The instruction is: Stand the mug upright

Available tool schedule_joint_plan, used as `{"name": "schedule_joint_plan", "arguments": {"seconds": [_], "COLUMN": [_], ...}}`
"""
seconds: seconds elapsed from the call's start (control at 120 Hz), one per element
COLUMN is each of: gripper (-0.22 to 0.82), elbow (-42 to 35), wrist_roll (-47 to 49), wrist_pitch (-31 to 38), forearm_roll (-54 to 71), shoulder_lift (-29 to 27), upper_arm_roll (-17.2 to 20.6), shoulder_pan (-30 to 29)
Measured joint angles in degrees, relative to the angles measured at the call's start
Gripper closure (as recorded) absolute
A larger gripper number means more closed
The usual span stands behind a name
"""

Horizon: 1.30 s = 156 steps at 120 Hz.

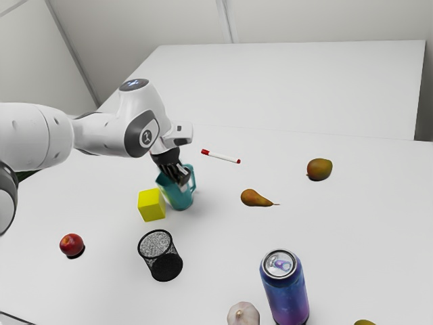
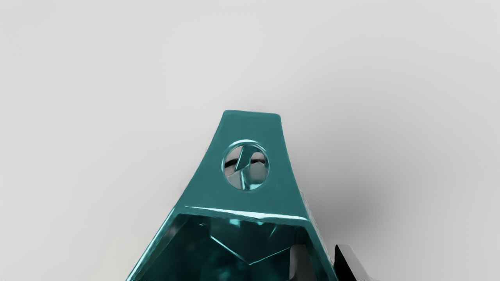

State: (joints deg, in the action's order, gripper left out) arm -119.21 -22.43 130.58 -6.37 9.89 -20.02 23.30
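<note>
Mug: directly under the gripper (image 2: 321, 251), at its fingertips; teal body (image 1: 177, 196) low against the table (image 1: 108, 291).
Gripper: pinching the mug's side wall, one finger (image 2: 300, 263) inside the mouth, the other against the outside.
Mouth: up, toward the hand; near rim (image 2: 246, 214) seen from above.
Base: down, away from the hand, at or very near the tabletop; full contact can't be told.
Long axis: rises from table to gripper, close to vertical; a slight lean can't be ruled out.
Handle (image 2: 250, 127): juts out sideways from below the hand, beside the pinched wall, toward the exterior view's right.
Yellow cube (image 1: 151, 205): just beside the mug, below the hand.
Progress: mug looks upright or nearly so, yet held; my read is late in the job.
Left: settling the base flat if it isn't, then letting go cleanly.
</note>
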Motion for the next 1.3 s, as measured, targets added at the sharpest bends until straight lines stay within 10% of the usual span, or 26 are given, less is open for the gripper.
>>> {"name": "schedule_joint_plan", "arguments": {"seconds": [0.533, 0.85, 1.3], "gripper": [0.16, 0.04, 0.0], "elbow": [0.1, 1.7, 28.8], "wrist_roll": [0.9, 1.3, 3.4], "wrist_pitch": [-0.2, -2.1, -29.5], "forearm_roll": [0.5, 2.2, 3.2], "shoulder_lift": [-0.5, -6.4, -1.6], "upper_arm_roll": [0.5, 0.9, -0.6], "shoulder_pan": [0.2, 0.8, -1.3]}}
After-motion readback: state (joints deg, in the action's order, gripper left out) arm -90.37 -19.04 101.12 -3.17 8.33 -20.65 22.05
